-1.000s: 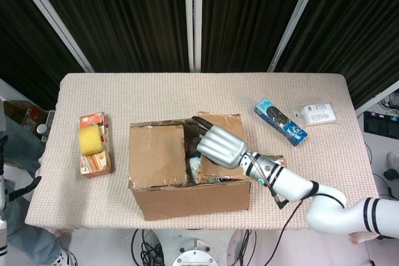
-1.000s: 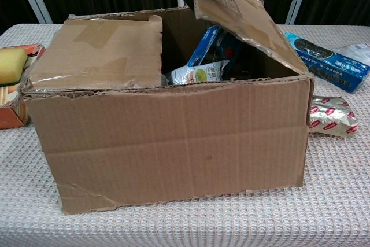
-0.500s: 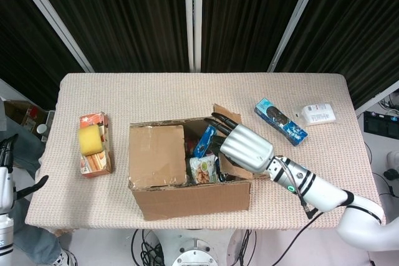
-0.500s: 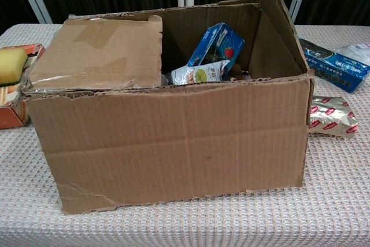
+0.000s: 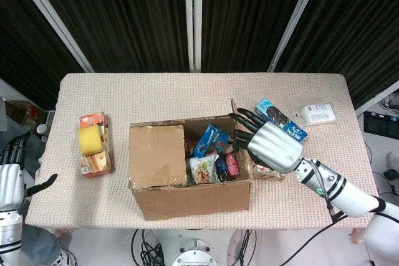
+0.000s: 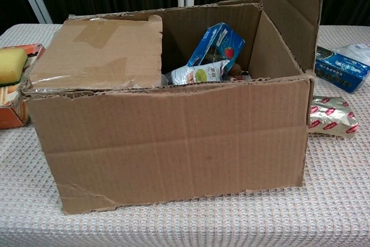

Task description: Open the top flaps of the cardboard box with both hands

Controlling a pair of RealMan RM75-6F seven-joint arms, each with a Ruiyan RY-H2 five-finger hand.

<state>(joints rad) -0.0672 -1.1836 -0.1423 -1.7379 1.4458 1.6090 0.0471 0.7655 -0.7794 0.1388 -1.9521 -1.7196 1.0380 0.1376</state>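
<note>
The cardboard box (image 5: 187,194) (image 6: 173,143) stands mid-table. Its left flap (image 5: 156,154) (image 6: 98,50) lies flat over the left half. The right flap (image 5: 235,116) (image 6: 289,10) stands upright, tipped slightly outward. In the head view my right hand (image 5: 273,146) hovers just right of that flap, fingers (image 5: 244,124) stretched against it and holding nothing; the chest view does not show this hand. My left hand (image 5: 9,179) hangs off the table's left edge, fingers apart, empty. A blue carton (image 5: 211,139) (image 6: 217,44) and a snack packet (image 5: 202,167) (image 6: 199,73) show inside the box.
An orange carton with a yellow sponge (image 5: 90,140) (image 6: 11,65) lies left of the box. A blue cookie pack (image 5: 283,121) (image 6: 341,67) and a white packet (image 5: 318,114) lie to the right. A silver-red wrapper (image 6: 330,115) sits by the box's right wall.
My right hand swung the right flap from tilted over the opening to upright and moved rightward past the box edge. My left hand shifted slightly at the far left.
</note>
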